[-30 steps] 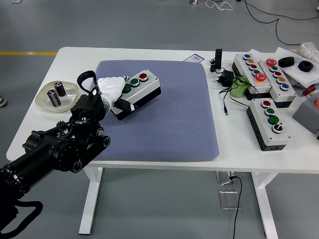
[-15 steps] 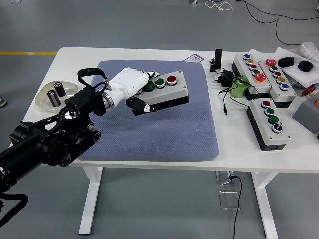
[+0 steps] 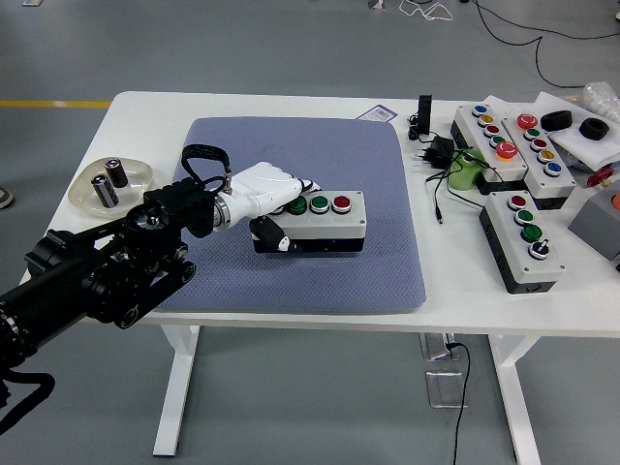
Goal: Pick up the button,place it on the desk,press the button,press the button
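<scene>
A grey button box (image 3: 325, 221) with two green buttons and one red button on top is held level just above the blue-grey mat (image 3: 300, 165), near the mat's middle. My left hand (image 3: 263, 197), white, is curled around the box's left end, fingers over the top and thumb at the front. The black left arm comes in from the lower left. My right arm is out of view.
A clear dish (image 3: 111, 184) with two batteries sits at the table's left. Several more button boxes (image 3: 523, 237), black adapters with cables (image 3: 436, 155) and a green object (image 3: 467, 170) crowd the right side. The table's near edge runs just below the mat.
My left hand carried the button box from the mat's upper left toward the middle, lifted and tilted half a second ago, and now it is held level just above the mat.
</scene>
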Available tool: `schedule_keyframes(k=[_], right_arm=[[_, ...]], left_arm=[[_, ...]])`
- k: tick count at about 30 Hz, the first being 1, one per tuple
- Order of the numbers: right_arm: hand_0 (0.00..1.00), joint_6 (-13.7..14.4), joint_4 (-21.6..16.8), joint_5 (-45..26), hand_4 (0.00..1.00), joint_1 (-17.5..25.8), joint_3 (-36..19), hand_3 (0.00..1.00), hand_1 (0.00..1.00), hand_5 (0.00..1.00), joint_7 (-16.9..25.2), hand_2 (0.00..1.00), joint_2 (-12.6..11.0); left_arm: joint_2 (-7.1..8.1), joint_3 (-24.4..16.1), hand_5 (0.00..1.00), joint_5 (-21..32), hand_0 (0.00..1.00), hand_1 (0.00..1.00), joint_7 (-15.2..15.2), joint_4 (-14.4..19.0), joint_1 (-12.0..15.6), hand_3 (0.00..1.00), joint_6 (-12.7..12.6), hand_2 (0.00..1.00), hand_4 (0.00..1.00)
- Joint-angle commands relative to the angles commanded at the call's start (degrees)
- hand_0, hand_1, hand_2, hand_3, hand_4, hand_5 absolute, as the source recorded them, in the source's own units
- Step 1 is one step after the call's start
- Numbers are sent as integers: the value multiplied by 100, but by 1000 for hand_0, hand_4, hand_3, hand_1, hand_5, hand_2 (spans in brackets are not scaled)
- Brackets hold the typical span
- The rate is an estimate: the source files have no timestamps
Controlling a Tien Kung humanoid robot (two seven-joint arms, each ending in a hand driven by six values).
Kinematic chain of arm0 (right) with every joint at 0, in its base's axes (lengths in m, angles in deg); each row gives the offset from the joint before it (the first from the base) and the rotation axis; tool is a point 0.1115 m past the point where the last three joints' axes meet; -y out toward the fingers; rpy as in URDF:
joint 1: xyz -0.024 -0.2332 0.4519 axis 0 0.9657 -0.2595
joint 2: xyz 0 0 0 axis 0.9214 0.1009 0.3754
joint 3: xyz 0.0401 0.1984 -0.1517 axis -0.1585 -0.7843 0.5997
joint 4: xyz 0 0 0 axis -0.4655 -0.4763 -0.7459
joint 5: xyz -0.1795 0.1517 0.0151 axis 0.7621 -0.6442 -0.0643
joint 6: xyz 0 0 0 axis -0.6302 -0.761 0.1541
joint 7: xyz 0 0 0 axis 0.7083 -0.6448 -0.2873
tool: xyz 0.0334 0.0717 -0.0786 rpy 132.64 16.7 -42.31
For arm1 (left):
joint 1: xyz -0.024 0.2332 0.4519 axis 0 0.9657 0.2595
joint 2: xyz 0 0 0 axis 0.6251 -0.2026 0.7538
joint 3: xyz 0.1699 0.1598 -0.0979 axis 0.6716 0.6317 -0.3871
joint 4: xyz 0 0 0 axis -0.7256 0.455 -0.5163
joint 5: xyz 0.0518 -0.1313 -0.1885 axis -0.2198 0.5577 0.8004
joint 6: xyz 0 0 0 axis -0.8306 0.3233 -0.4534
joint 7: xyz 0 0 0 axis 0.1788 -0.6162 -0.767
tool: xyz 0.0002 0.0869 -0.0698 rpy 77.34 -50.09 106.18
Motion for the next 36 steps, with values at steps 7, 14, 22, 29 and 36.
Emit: schedule_keyframes(k=[7,14,22,29,36], right_arm=[[652,-2,0,19,272,12,-10,645,572,276,-1,606,-4],[654,1,0,-4,272,25,6,645,573,277,0,606,-3],[654,4,0,-23,272,24,9,646,572,277,3,606,1],[653,3,0,-30,272,13,2,646,572,277,7,606,4],[653,4,0,-36,273,7,3,646,572,278,16,606,5]], left_arm=[[5,-6,2,-169,187,233,-49,-39,29,582,133,263,527],[12,-62,285,-105,619,765,-163,-64,97,998,225,856,998],[62,-346,494,75,870,936,-250,112,185,998,453,998,998],[195,-946,534,52,944,979,-366,678,380,998,1041,998,998],[329,-1995,549,-343,990,998,-578,1779,731,998,1326,998,998]])
